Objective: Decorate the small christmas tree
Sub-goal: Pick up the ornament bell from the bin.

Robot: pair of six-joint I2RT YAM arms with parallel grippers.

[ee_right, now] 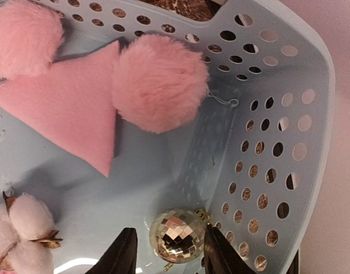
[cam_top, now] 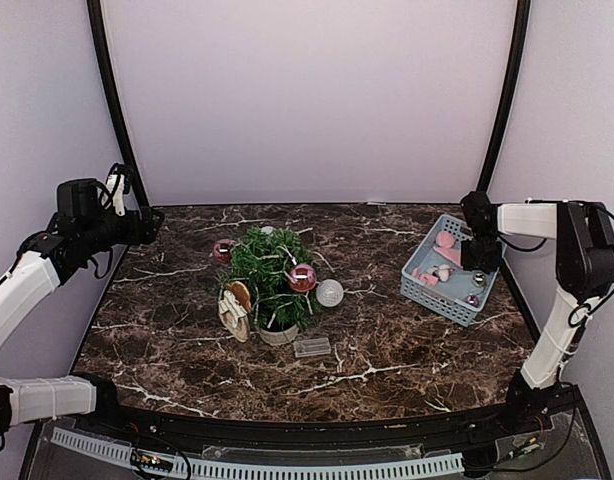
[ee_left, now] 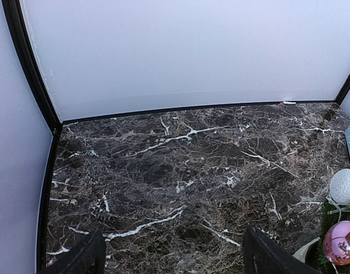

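Note:
The small christmas tree [cam_top: 270, 275] stands mid-table in a pale pot [cam_top: 279, 335], with a pink bauble [cam_top: 303, 277] on it and a sliver of it at the lower right of the left wrist view [ee_left: 330, 212]. My right gripper [ee_right: 170, 251] reaches into the blue basket [ee_right: 277, 114], open, its fingers either side of a silver mirror ball [ee_right: 176, 234]; the left finger [ee_right: 121, 254] stands a little clear of it. My left gripper [ee_left: 172, 257] hovers open and holds nothing over bare marble at the far left [cam_top: 152, 225].
The basket [cam_top: 427, 292] at the right edge also holds two pink pompoms [ee_right: 159, 83], a pink felt triangle [ee_right: 66, 111] and a cotton boll [ee_right: 21, 228]. By the tree are a white ball [cam_top: 330, 292], a second pink bauble [cam_top: 223, 250], a beige ornament [cam_top: 235, 310] and a clear box [cam_top: 312, 347].

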